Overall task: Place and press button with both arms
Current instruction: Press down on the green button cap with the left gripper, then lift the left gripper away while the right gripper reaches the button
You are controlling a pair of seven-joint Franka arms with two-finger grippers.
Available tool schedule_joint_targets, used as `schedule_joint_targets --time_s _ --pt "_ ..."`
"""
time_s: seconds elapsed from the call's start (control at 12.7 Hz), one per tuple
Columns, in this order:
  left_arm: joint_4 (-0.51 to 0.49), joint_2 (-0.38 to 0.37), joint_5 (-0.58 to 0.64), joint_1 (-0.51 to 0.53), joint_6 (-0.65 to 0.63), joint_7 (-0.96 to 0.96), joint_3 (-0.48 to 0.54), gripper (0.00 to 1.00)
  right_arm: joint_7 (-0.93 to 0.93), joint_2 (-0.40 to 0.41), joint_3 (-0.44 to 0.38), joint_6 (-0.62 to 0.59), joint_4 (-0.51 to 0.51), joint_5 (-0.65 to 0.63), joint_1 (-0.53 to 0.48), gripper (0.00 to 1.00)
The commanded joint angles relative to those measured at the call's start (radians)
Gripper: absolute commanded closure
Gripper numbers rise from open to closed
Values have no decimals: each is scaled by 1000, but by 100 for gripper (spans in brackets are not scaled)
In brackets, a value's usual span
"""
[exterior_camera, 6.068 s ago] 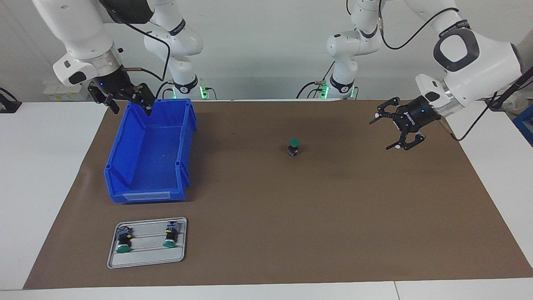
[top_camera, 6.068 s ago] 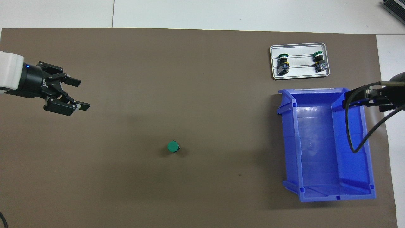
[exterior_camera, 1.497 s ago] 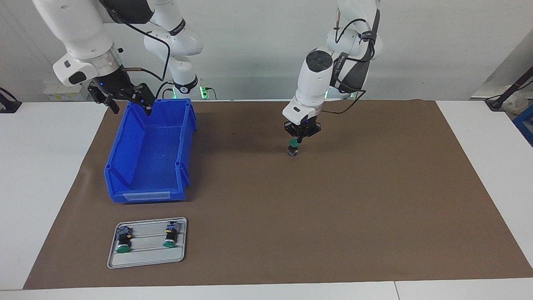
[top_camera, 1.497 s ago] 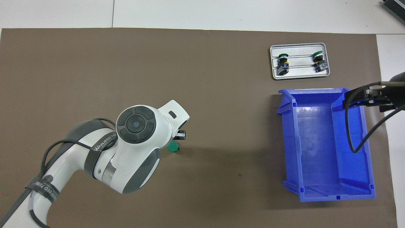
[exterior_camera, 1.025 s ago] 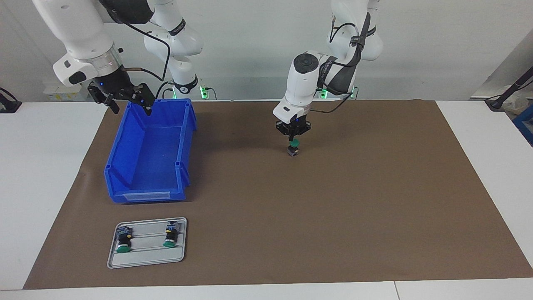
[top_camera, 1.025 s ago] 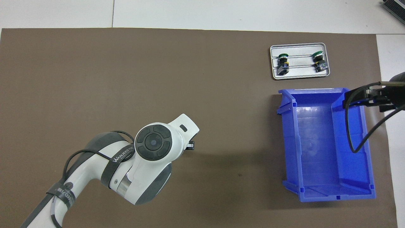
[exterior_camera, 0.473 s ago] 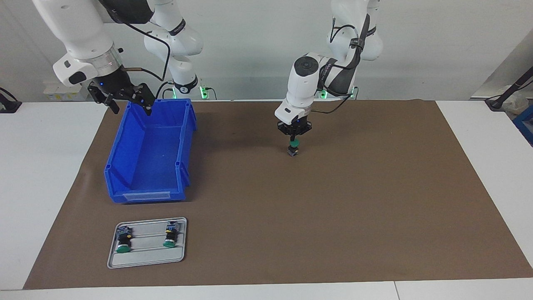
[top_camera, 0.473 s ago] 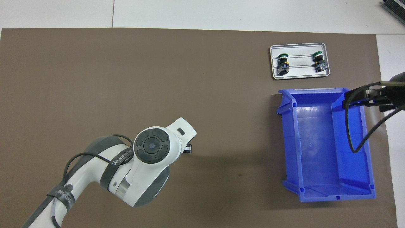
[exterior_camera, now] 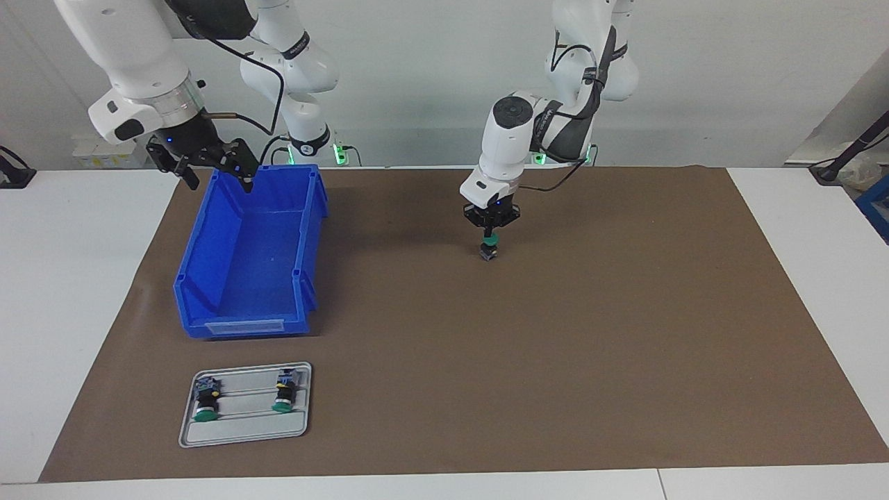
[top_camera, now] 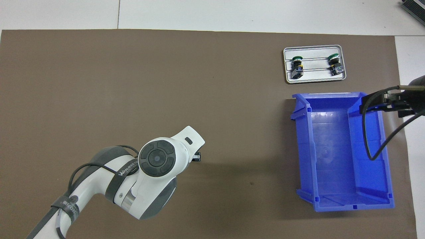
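**Left gripper down on the green cap**

Since six seconds ago the left arm has swung in from its end of the table, and I now see the left gripper point(exterior_camera: 490, 232) pointing straight down with its fingertips together, right on top of the button point(exterior_camera: 490, 247) — the tips meet the green cap, though I can't tell how hard they bear on it. That button stands upright on the brown mat point(exterior_camera: 555, 361), mid-table, cap up; from overhead the left wrist covers it completely.

My right gripper point(exterior_camera: 212, 169) waits with its fingers spread wide and nothing in them, over the blue bin point(exterior_camera: 246, 278), at the end nearest the tray. Two spare buttons point(exterior_camera: 205, 403) lie on the grey tray point(exterior_camera: 243, 434) — farther from the robots than the bin, well apart from the pressed one.
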Motion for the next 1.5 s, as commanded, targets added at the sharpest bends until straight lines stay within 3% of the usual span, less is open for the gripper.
schedule_joint_targets --time_s 0.0,0.47,0.71,1.02,1.42 --pt "-83 1 -3 -15 78 -2 14 100 -24 -19 6 1 -21 24 -8 0" --pt "-41 10 -3 -21 44 2 16 100 -18 -20 7 7 -24 22 -4 0" --pt "143 28 -3 8 -164 8 17 100 -15 -20 7 15 -26 22 -2 0" --pt "389 27 -5 156 -449 164 17 100 47 -33 7 58 -58 22 38 2" --pt "524 -22 -6 409 -728 486 33 100 275 -60 7 148 -148 19 163 4"
